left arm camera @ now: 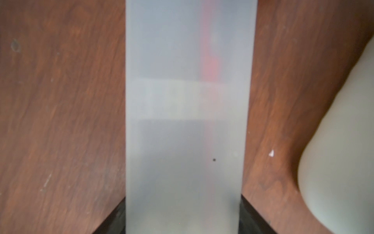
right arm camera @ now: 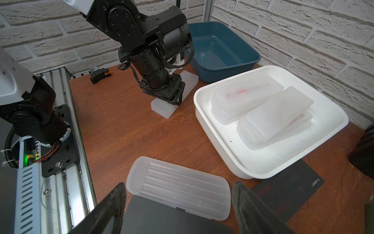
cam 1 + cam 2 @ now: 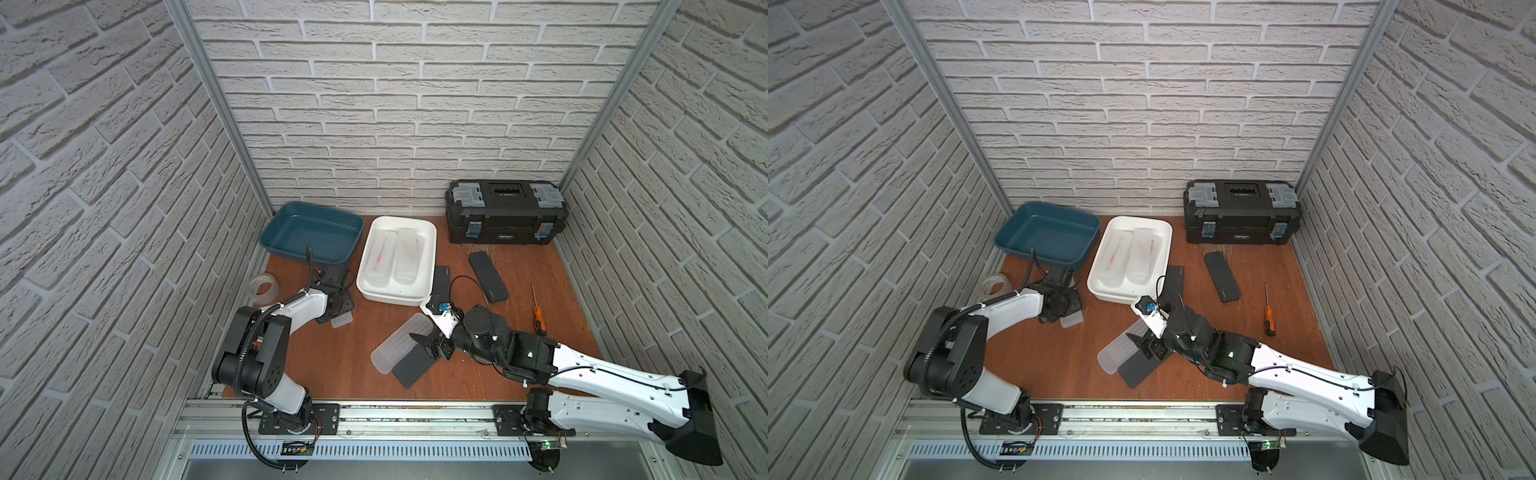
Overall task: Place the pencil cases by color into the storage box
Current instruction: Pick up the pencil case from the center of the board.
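A frosted white pencil case lies on the wooden table in front of the teal storage box. My left gripper is shut on it across its width, and most of the case is hidden under the wrist. At the table's middle, an open frosted pencil case lies against a black pencil case. My right gripper hangs open high above them. The white storage box holds several frosted cases.
One black case lies flat toward the right. Another is partly tucked under the white box. A black toolbox stands at the back right, an orange screwdriver lies at the right, and a clear tape roll is at the left.
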### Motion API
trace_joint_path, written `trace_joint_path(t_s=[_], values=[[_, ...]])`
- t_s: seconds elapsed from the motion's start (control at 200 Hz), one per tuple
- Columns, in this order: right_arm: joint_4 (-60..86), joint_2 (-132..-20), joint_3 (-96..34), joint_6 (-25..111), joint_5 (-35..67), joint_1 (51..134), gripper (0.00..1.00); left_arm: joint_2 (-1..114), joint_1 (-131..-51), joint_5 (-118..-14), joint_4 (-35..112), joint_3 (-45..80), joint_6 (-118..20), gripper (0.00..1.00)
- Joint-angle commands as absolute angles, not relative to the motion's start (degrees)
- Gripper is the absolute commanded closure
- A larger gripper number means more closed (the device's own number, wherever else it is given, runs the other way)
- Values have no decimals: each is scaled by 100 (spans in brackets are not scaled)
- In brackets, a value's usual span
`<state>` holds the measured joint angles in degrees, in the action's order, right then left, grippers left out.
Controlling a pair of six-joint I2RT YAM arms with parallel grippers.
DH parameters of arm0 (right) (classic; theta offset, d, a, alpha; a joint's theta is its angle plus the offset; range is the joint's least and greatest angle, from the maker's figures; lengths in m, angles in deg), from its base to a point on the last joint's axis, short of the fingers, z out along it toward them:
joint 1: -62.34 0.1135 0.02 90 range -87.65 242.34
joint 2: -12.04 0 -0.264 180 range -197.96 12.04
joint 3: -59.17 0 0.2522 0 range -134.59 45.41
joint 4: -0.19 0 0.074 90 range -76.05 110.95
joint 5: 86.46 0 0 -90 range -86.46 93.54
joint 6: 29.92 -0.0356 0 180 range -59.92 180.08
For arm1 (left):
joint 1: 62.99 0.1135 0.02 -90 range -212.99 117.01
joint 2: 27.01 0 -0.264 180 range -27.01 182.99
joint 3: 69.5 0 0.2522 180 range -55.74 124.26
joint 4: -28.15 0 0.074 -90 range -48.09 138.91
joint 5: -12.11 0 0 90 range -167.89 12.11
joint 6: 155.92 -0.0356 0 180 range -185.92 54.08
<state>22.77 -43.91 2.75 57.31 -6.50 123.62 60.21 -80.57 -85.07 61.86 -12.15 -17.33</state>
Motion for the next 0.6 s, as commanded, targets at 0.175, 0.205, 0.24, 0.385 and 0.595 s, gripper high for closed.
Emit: trace_joint_path(t_s=[0.175, 0.205, 0.24, 0.385, 0.595], values=[[2239, -4289, 147, 5538, -1024, 12492, 18, 5008, -8385, -8691, 7180, -1430, -1824, 35], [2226, -4296, 160, 5523, -1028, 12501, 18, 4910, -8427, -8725, 7279, -1413, -1835, 35], [2206, -4307, 183, 5509, -1047, 12509, 18, 4796, -8477, -8767, 7383, -1390, -1839, 36], [2191, -4342, 217, 5463, -1072, 12543, 18, 4422, -8689, -8944, 7863, -1171, -1885, 36], [2203, -4308, 225, 5460, -1155, 12580, 18, 4140, -8908, -9185, 8406, -641, -2059, 35]])
